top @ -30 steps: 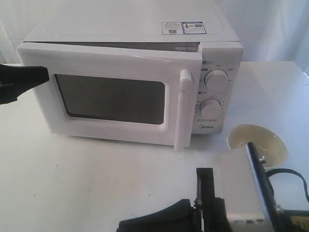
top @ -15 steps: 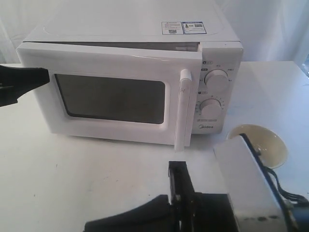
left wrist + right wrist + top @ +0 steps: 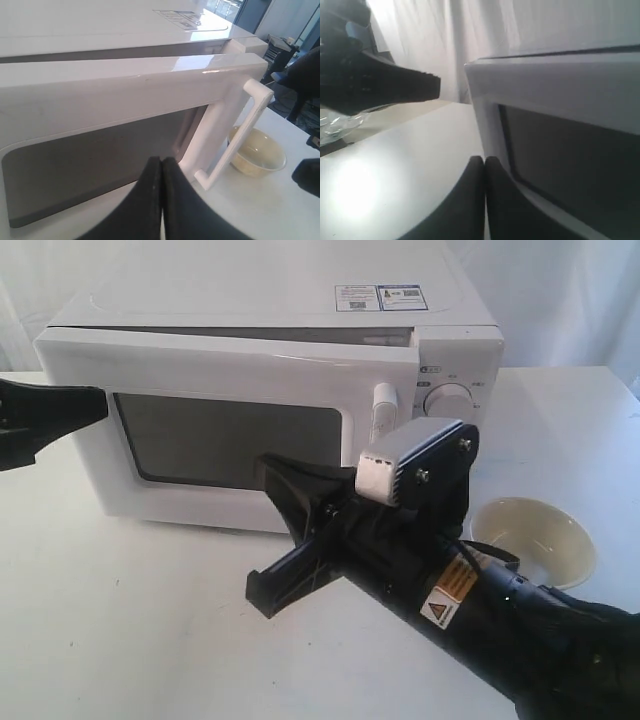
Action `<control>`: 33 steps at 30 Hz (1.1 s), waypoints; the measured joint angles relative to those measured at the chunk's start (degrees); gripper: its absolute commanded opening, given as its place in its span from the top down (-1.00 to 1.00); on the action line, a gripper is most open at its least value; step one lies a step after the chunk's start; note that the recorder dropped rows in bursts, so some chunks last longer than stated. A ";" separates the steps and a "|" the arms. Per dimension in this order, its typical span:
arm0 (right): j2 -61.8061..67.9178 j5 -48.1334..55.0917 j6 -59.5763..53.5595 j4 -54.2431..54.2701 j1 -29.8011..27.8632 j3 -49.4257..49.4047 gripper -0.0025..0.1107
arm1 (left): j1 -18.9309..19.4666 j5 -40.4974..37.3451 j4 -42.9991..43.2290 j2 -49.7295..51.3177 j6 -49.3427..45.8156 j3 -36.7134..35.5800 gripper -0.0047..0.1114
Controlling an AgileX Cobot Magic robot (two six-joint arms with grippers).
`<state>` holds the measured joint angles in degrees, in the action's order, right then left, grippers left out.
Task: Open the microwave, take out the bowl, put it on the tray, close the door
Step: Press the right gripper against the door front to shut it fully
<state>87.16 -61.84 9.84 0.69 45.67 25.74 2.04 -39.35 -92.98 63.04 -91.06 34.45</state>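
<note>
Door (image 3: pixel 230 390) ajar at handle edge, closed right gripper (image 3: pixel 484 161) before it

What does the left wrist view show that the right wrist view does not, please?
Only the left wrist view: the bowl on the table, the bar handle of the door, the stickers on the microwave. Only the right wrist view: a curtain and something of clear glass. Both: the door's dark window and both tools, shut.

A warning-triangle label (image 3: pixel 445 602) marks the right arm (image 3: pixel 530 628); stickers (image 3: pixel 380 297) atop the microwave (image 3: pixel 230 295) are illegible.
</note>
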 measured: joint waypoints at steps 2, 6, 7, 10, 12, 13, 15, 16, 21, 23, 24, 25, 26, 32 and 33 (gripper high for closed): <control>0.54 -1.55 -3.30 1.81 0.00 0.00 0.96 | 0.00 -0.11 0.04 0.00 0.00 0.00 0.92; 2.68 -3.26 -12.92 9.23 0.03 0.61 0.96 | 0.00 -0.34 0.25 0.00 0.43 0.00 0.92; 3.40 -3.27 -13.75 11.35 0.03 0.76 0.96 | 0.00 -0.49 0.50 0.00 0.80 0.00 0.92; 4.82 -4.25 -14.25 13.55 0.03 0.89 0.96 | 0.00 -1.14 1.11 0.00 1.07 0.00 0.92; 5.52 -6.03 -14.35 13.37 0.03 1.02 0.96 | 0.00 -1.37 1.39 0.00 1.19 0.00 0.92; 5.78 -6.36 -14.35 13.37 0.03 1.14 0.96 | 0.00 -1.37 1.37 0.00 1.29 0.00 0.92; 6.33 -7.01 -14.14 13.48 0.03 1.73 0.96 | 0.00 -1.61 1.37 0.00 1.29 0.00 0.92; 6.59 -7.16 -13.95 13.48 0.03 1.84 0.96 | 0.00 -1.63 1.56 0.00 1.29 0.00 0.92; 7.87 -7.16 -13.86 16.89 0.03 4.94 0.96 | 0.00 -1.63 2.89 0.00 1.54 0.00 0.92; 8.56 -7.26 -13.95 20.06 0.03 6.81 0.96 | 0.00 -1.63 2.89 0.00 1.97 0.00 0.92; 9.07 -7.26 -13.95 21.43 0.03 7.67 0.96 | 0.00 -1.71 2.89 0.00 2.10 0.00 0.92; 9.36 -7.26 -14.00 22.34 0.03 8.36 0.96 | 0.00 -1.71 2.89 0.00 2.22 0.00 0.92; 9.78 -7.26 -14.00 23.07 0.03 9.17 0.96 | 0.00 -1.71 2.99 0.00 2.34 0.00 0.92; 13.03 -5.41 -14.98 26.76 0.03 14.47 0.96 | 0.00 -1.85 3.12 0.00 2.34 0.00 0.92; 13.69 -5.10 -15.72 27.34 0.03 15.27 0.96 | 0.00 -1.85 3.12 0.00 2.34 0.00 0.92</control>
<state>100.85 -66.93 -5.88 28.03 45.70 41.01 2.04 -41.20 -89.86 63.04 -88.72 34.45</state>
